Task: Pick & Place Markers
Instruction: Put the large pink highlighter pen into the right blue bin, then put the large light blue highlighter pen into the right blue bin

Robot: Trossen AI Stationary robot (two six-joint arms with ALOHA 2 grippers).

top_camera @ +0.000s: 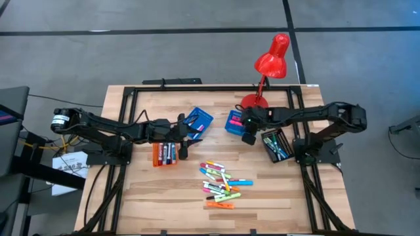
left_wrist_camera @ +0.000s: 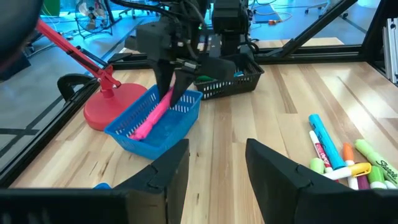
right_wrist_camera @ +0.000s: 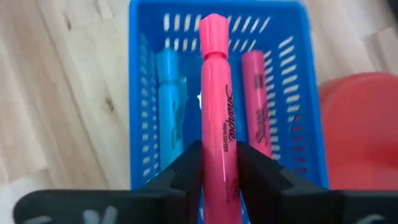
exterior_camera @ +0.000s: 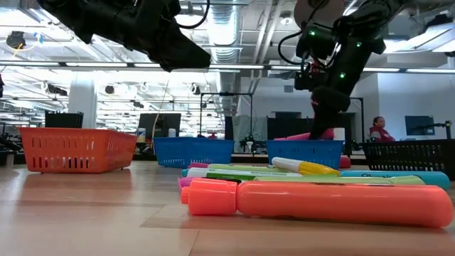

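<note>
Right claw (right_wrist_camera: 219, 168) grips the stiff, light, slippery pink plastic highlighter marker (right_wrist_camera: 217, 93) mid-barrel, frame centre, over the blue slotted basket (right_wrist_camera: 144, 93); left claw (left_wrist_camera: 217, 165) open.

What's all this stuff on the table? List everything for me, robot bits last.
Loose markers: over a dozen, mixed bright colours, piled at table centre-front.
Pink marker: one, between the right jaws, over the blue tray.
Blue tray: one, by the lamp; holds a pink and a light-blue marker.
Second blue tray: one, left of it.
Orange tray: one, with markers, left side.
Black tray: one, with markers, right side.
Lamp: one, red, back edge.
Left gripper: open, empty, beside the orange tray.
Right gripper: at the blue tray.
</note>
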